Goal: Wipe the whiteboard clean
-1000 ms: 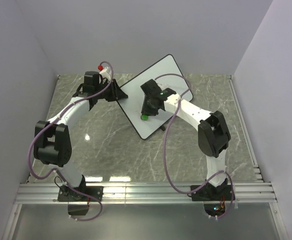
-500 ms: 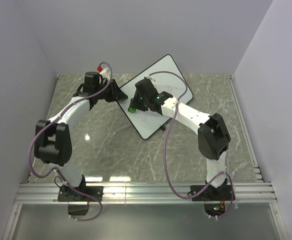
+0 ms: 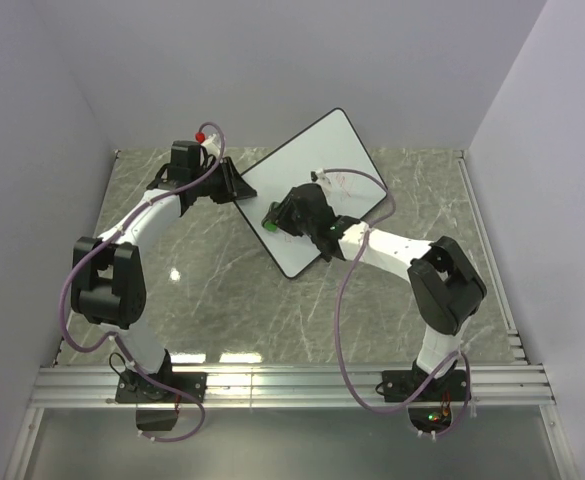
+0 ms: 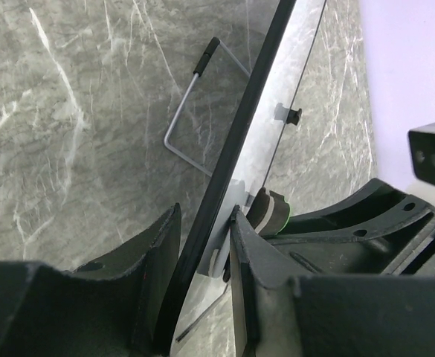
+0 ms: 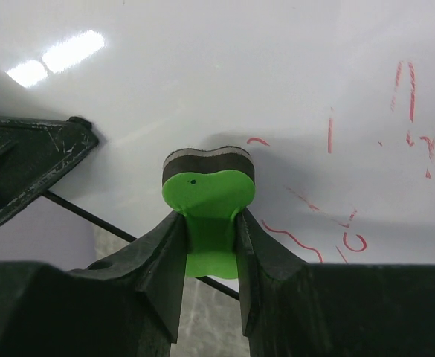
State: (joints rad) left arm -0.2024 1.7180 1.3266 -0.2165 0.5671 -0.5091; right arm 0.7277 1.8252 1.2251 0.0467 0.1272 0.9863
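Table: a grey marbled table top lies under both of your arms.
Right gripper: your right gripper is clamped on the narrow waist of a small green bow-shaped eraser with a dark felt layer.
Eraser contact: the felt side faces the board and, as far as the wrist view shows, it meets the white surface.
Whiteboard: the large flat white rectangular whiteboard with rounded corners and a thin black rim stands tilted on the far middle of the table. It is turned diagonal to the table edges.
Eraser on board: you have it on the left part of the board face, near the edge that the other arm holds.
Red marks: thin red scribbled marks lie to the right of the eraser, more above them, none touching it.
Left gripper: your left gripper is closed on the board's black rim at its left edge, one finger on each face.
Wire stand: a thin grey wire stand shows behind the board, resting on the table.
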